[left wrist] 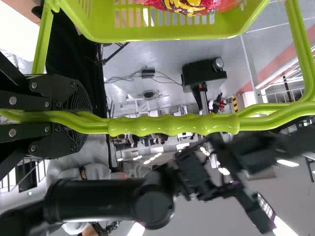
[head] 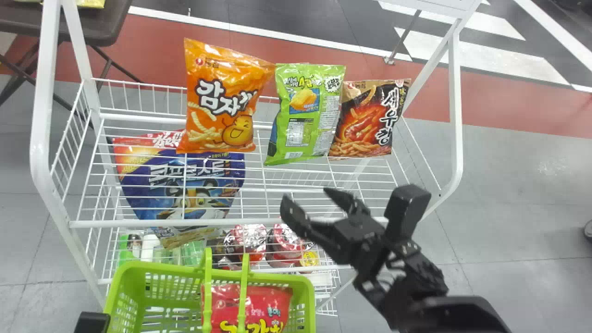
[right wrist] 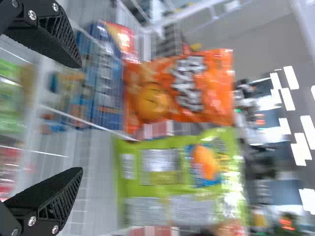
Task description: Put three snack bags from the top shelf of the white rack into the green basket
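Right hand [head: 306, 194] spread wide; left hand [head: 92, 322] clamped on basket handle [left wrist: 172, 125].

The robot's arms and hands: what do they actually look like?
They look black. The right arm is made of blocky and rounded sections, with what seem to be thin cables near the wrist. The right hand has two wedge-shaped fingers with ridged inner faces, cut-out sides and round silvery screws. The left hand looks alike, with textured finger pads and silvery screws too.
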{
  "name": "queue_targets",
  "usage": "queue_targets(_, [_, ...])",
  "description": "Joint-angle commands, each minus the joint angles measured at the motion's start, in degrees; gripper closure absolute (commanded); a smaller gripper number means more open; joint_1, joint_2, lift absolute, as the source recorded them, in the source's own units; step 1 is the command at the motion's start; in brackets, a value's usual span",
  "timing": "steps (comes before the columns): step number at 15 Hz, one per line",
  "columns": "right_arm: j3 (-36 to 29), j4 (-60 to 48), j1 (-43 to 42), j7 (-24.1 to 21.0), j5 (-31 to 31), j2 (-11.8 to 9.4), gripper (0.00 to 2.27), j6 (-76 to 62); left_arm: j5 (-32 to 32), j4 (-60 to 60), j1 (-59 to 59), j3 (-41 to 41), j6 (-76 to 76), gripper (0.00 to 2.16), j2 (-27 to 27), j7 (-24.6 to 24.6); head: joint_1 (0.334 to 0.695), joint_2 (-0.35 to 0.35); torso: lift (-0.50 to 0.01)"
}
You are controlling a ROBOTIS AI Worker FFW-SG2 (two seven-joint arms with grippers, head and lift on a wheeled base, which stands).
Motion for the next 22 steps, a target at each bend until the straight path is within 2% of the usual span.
queue_targets(1, [2.37, 6.06, -6.72, -2.2, 2.56, 0.01, 0.06, -5.72, -0.13, 0.42, 0.1, 0.0, -0.13, 2.12, 0.0, 0.0, 0.695, -0.35, 0.0])
queue_targets(4, [5.71, 13.62, -13.84, -8.44, 9.42, 0.01, 0.06, -10.11, -0.13, 0.42, 0.02, 0.26, 0.04, 2.12, 0.18, -0.09, 0.695, -0.35, 0.0])
queue_targets(8, [3.6, 20.82, -19.11, -9.41, 10.56, 0.72, 0.07, -9.94, -0.22, 0.42, -1.04, 0.62, 1.62, 2.12, 0.62, -0.27, 0.695, -0.35, 0.0])
queue_targets(12, [3.51, 26.45, -22.1, -14.77, 11.62, 0.89, 0.12, -13.45, -0.13, 0.77, -1.57, 0.97, 2.33, 2.12, 0.97, -0.62, 0.695, -0.35, 0.0])
queue_targets(15, [2.46, 30.93, -26.32, -13.8, 12.32, 0.63, 0.29, -10.29, -0.13, 0.86, -1.57, 1.14, 2.33, 2.12, 1.06, -0.97, 0.695, -0.35, 0.0])
queue_targets(16, [1.67, 30.93, -26.67, -12.4, 11.79, 0.45, 0.38, -9.06, -0.04, 1.04, -1.57, 1.14, 2.15, 2.12, 1.06, -1.15, 0.695, -0.35, 0.0])
queue_targets(17, [1.49, 30.93, -27.11, -10.2, 11.35, 0.45, 0.66, -6.77, -0.13, 1.48, -1.92, 1.14, 2.15, 2.12, 0.97, -1.24, 0.695, -0.35, 0.0])
queue_targets(18, [1.49, 30.93, -27.72, -9.85, 11.18, 0.45, 0.83, -4.84, -0.22, 1.92, -2.36, 0.97, 2.15, 2.12, 0.97, -1.24, 0.695, -0.35, 0.0])
queue_targets(19, [1.49, 30.93, -28.08, -8.97, 11.26, 0.45, 1.1, -4.49, -0.22, 2.09, -2.53, 0.79, 2.33, 2.12, 0.97, -1.24, 0.695, -0.35, 0.0])
queue_targets(21, [1.58, 30.49, -27.64, -8.62, 10.65, 0.54, 2.03, -1.68, -0.22, 2.27, -2.71, 0.7, 2.33, 2.12, 0.97, -0.97, 0.695, -0.35, 0.0])
queue_targets(22, [1.67, 29.35, -26.85, -8.62, 10.56, 0.63, 2.08, -1.85, -0.22, 2.27, -2.71, 0.7, 2.15, 2.12, 0.97, -1.06, 0.695, -0.35, 0.0])
